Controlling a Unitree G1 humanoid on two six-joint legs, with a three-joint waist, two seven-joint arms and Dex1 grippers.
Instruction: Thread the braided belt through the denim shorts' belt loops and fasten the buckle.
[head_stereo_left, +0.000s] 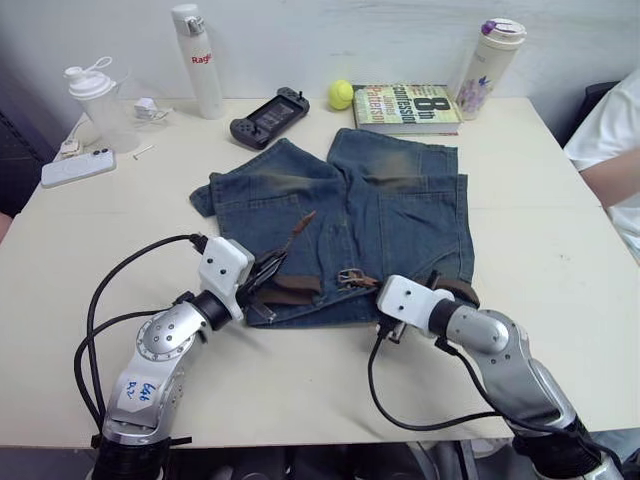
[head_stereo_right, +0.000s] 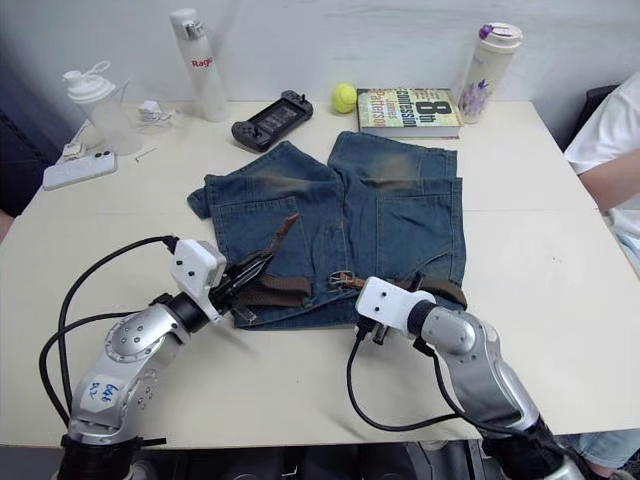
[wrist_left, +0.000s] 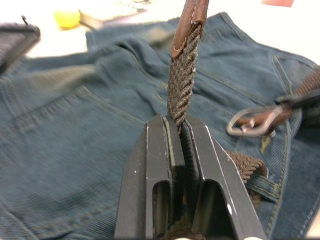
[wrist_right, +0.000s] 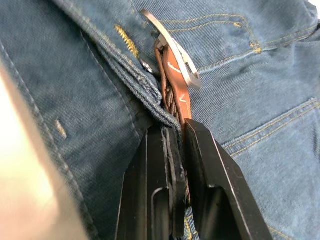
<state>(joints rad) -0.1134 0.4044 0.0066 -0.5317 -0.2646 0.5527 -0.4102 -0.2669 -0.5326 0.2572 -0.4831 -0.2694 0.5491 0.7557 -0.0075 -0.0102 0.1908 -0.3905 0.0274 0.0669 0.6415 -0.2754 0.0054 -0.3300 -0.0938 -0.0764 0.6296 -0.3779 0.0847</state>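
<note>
The belt (head_stereo_left: 290, 290) already lies along the waistband of the shorts (head_stereo_left: 400, 215), apparently through the loops, though they are hard to make out. Its leather-tipped end rises straight out from between the clenched fingers of the left gripper (wrist_left: 181, 135). The right gripper (wrist_right: 175, 131) pinches the strap just behind the buckle (wrist_right: 172, 50). Fastening is left: the tip is not yet through the buckle.
</note>
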